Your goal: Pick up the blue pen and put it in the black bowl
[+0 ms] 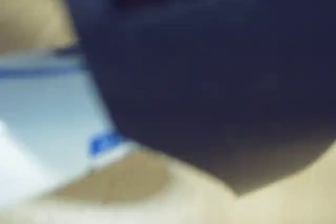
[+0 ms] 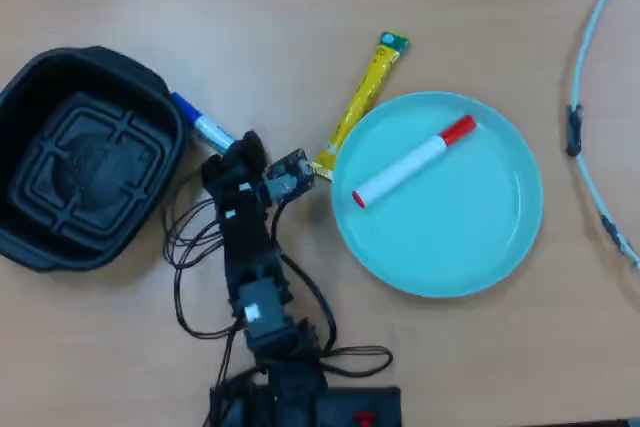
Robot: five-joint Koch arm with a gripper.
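Observation:
In the overhead view the blue pen [image 2: 203, 126] lies slanted just right of the black bowl [image 2: 30, 97], blue cap toward the bowl's rim. About half of its white barrel is hidden under my gripper [image 2: 233, 153], which sits over its lower end and is still closing on it. The bowl is empty, with its ribbed bottom showing. The wrist view is heavily blurred. It shows the pen's white barrel with blue print [image 1: 105, 143] at the left, running behind a big dark shape that fills the right.
A round teal plate [image 2: 500, 247] with a red-capped white marker [image 2: 410, 162] lies right of the arm. A yellow sachet [image 2: 365, 97] lies between them. Loose black cables [image 2: 190, 247] trail beside the arm, and a pale cable [image 2: 590, 37] curves at the right edge.

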